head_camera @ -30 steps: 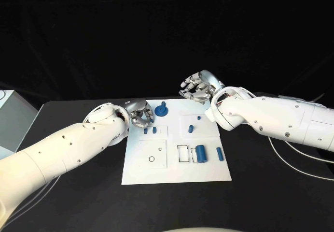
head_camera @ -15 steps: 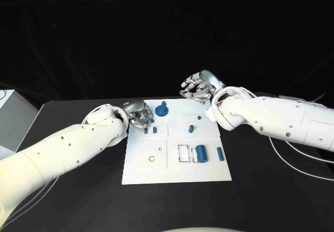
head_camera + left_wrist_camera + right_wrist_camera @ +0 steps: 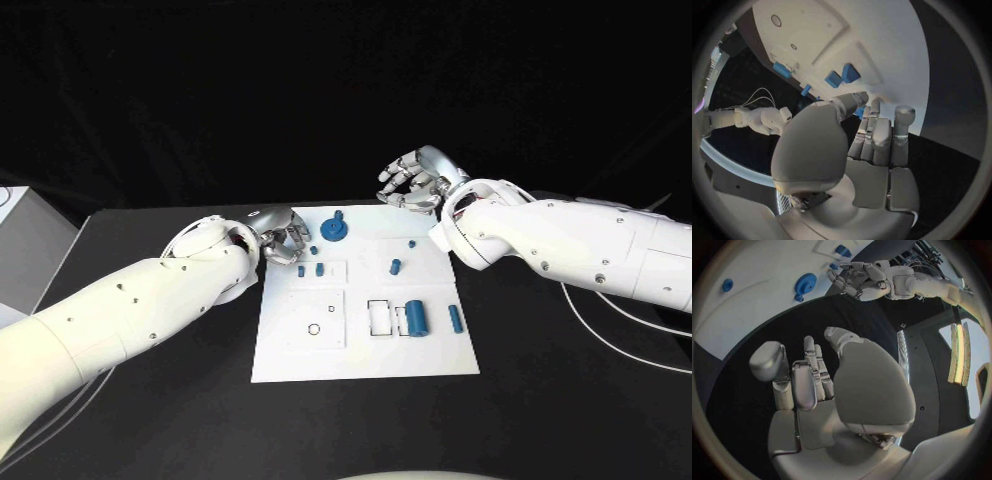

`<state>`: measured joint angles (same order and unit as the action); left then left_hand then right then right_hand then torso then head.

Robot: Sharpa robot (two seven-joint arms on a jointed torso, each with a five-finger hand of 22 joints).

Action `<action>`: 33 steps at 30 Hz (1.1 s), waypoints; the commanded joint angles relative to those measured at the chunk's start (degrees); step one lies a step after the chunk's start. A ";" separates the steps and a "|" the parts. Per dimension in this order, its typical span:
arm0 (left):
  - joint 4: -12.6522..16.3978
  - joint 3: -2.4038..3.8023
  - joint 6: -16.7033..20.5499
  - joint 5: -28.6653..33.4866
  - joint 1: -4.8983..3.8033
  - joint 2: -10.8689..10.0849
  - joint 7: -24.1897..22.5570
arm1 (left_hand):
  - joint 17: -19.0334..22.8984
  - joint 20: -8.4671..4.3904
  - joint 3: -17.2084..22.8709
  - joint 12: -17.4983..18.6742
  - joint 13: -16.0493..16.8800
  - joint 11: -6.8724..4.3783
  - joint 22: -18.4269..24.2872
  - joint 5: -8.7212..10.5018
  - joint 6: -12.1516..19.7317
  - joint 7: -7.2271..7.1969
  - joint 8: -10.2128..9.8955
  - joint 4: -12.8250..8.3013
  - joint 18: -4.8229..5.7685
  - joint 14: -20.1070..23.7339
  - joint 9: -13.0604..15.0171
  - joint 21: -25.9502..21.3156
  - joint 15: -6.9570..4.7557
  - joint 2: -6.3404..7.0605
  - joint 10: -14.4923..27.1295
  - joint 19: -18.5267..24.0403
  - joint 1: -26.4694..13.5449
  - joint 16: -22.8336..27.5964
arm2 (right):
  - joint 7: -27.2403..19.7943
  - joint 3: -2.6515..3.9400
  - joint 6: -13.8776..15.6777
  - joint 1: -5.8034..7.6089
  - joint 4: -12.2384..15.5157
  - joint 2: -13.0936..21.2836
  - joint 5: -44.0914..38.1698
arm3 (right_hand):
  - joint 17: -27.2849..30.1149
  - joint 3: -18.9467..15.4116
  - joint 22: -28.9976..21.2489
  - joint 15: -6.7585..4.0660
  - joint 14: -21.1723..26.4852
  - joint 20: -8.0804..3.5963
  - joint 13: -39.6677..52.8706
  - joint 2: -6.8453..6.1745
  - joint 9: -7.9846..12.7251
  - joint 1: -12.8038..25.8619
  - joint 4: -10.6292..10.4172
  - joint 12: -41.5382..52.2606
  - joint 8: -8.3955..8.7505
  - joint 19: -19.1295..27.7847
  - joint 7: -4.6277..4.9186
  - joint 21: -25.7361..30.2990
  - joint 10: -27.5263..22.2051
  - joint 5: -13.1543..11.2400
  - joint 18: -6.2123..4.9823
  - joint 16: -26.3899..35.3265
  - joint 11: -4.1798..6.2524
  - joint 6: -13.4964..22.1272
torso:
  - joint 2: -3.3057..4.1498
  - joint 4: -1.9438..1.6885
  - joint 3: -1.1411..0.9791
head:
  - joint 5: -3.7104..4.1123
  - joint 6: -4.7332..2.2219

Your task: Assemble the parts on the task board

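both hands empty at the board's far end

head view: left hand (image 3: 284, 236) hovers at the task board (image 3: 366, 355)'s far left edge, fingers curled in, empty, drawing back from the small blue parts (image 3: 310, 269) beside it.

right wrist view: right hand (image 3: 811, 375) shows fingers loosely apart, gripping nothing, beyond the board's far edge.

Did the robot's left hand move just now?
Yes. The left hand has slid a little to the left, toward the left edge of the task board, leaving the two small blue parts behind.
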<state>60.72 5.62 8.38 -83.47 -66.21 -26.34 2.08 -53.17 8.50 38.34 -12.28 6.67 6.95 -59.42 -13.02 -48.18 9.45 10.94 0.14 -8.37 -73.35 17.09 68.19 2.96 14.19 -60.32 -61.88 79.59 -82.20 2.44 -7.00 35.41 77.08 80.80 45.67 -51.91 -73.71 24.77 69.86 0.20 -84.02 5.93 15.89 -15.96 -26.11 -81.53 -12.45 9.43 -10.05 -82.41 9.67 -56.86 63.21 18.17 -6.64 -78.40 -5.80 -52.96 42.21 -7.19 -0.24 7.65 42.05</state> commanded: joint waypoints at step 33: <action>21.32 8.23 -7.53 66.17 8.04 -20.76 -18.67 | 30.12 1.16 -11.30 -9.38 4.22 -0.03 21.16 0.24 -4.30 0.88 3.89 5.46 -2.08 22.06 1.91 -26.55 0.72 -1.97 1.89 13.31 -0.67 23.21 | 9.63 -0.78 -18.11 -3.90 -1.01 4.12 -38.29 | -0.74 -0.87 4.82 -0.32 -2.61 -0.55 -5.74 -0.82 0.81 0.75 2.56 -3.45 2.18 -0.90 -1.55 -5.98 0.81 -4.11 1.65 -1.29 1.09 -1.74 | -0.46 -0.50 0.76 | 3.60 -1.37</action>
<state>81.51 13.78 3.68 -22.17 -58.30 -46.95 -13.45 -23.09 9.46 27.26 -21.93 10.97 6.97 -38.31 -12.67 -52.55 10.65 14.45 5.54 -9.77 -51.58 18.91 41.97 3.68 12.05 -58.76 -48.50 78.40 -59.32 9.46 -7.79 19.91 73.26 79.58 49.69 -85.44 -74.38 24.06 74.61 0.19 -84.02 5.34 10.18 -16.81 -25.35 -81.50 -9.85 6.29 -8.06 -83.40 8.30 -62.79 64.23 14.31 -5.71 -79.44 -4.78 -54.92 41.73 -7.64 0.48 11.12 40.59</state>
